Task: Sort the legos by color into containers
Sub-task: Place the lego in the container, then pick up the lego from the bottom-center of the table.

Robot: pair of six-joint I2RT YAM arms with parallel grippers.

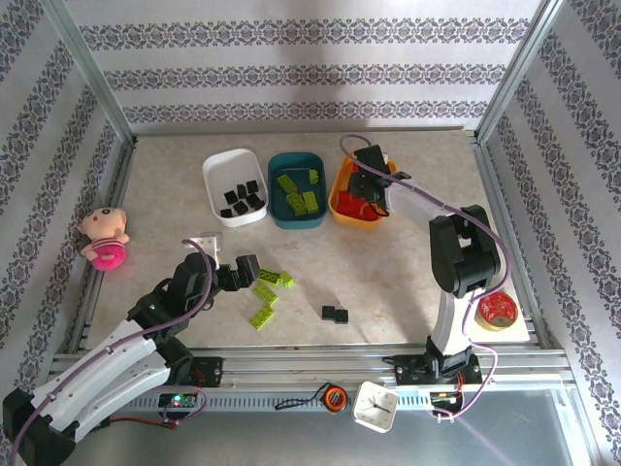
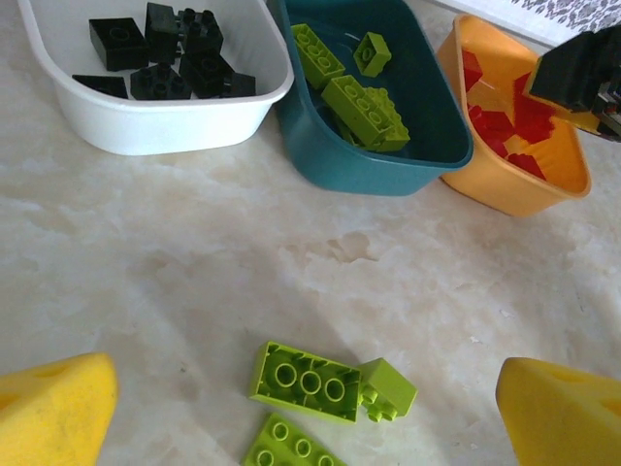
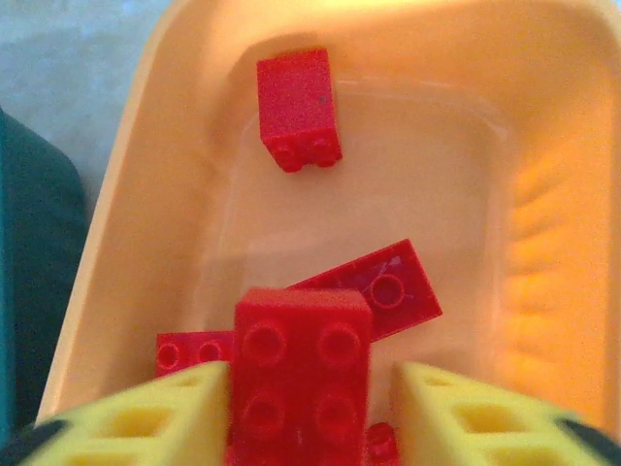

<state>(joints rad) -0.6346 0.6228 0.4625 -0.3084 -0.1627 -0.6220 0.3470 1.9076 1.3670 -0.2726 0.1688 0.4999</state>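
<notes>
the right gripper (image 3: pixel 310 388) hangs over the orange tub (image 3: pixel 543 243), jaws parted beside a red brick (image 3: pixel 301 340), since red belongs there. the left gripper (image 2: pixel 310 408) is spread wide above green bricks (image 2: pixel 306 381) on the table (image 2: pixel 194 272).

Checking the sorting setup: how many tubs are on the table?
3, in a row at the far side: white tub left, dark teal tub middle, orange tub right.

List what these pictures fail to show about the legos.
- Top view: orange tub contents, mostly covered by the right gripper.
- Left wrist view: lowest green lego, cut by the bottom edge.
- Right wrist view: whether the red lego is gripped; blurred, cut off below.
</notes>
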